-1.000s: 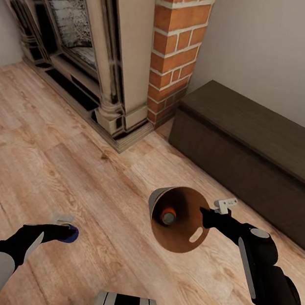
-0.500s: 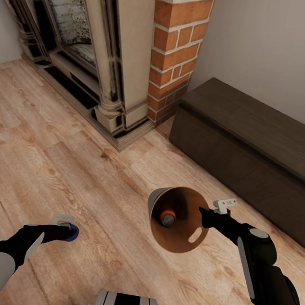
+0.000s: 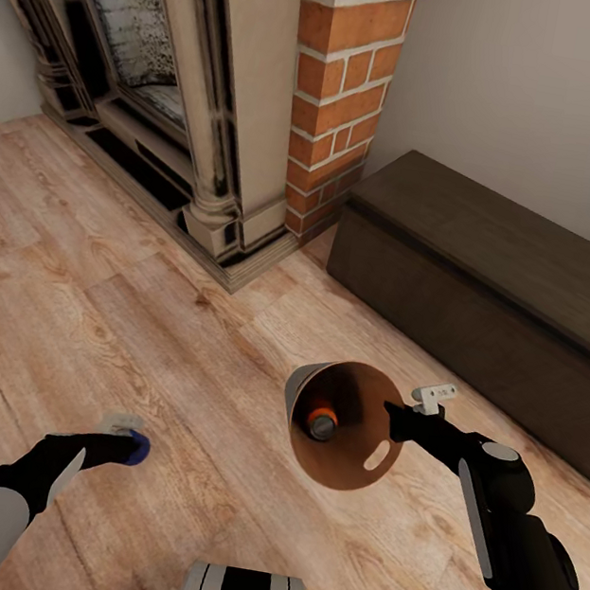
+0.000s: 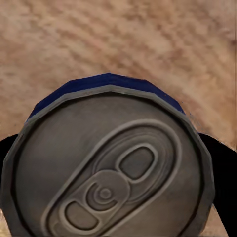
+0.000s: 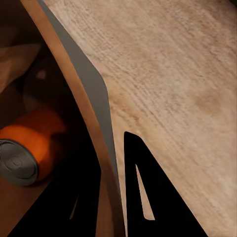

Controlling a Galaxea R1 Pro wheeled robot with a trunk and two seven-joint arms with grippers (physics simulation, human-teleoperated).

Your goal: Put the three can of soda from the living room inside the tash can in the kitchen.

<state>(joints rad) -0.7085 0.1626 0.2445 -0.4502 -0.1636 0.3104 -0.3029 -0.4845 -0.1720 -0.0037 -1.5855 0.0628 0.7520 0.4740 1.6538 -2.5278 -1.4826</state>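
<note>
My right gripper (image 3: pixel 401 421) is shut on the rim of the trash can (image 3: pixel 345 457), which hangs tilted above the plank floor with its coppery inside facing the head camera. An orange soda can (image 3: pixel 321 421) with a grey top lies in its bottom; the right wrist view shows the same orange can (image 5: pixel 29 150) beside the bin's wall (image 5: pixel 86 94). My left gripper (image 3: pixel 129 445) is shut on the blue soda can (image 3: pixel 139 448), low at the left. The left wrist view looks straight at that blue can's grey lid (image 4: pixel 111 168). The third can is out of view.
An ornate fireplace (image 3: pixel 150 69) and a brick column (image 3: pixel 342 82) stand ahead at the left. A long dark low cabinet (image 3: pixel 488 289) runs along the pale wall at the right. Warm plank floor (image 3: pixel 136 326) lies open in front of me.
Between one second and half a second ago the whole view shifted slightly, so the camera moved. Both arms and their loads keep their places.
</note>
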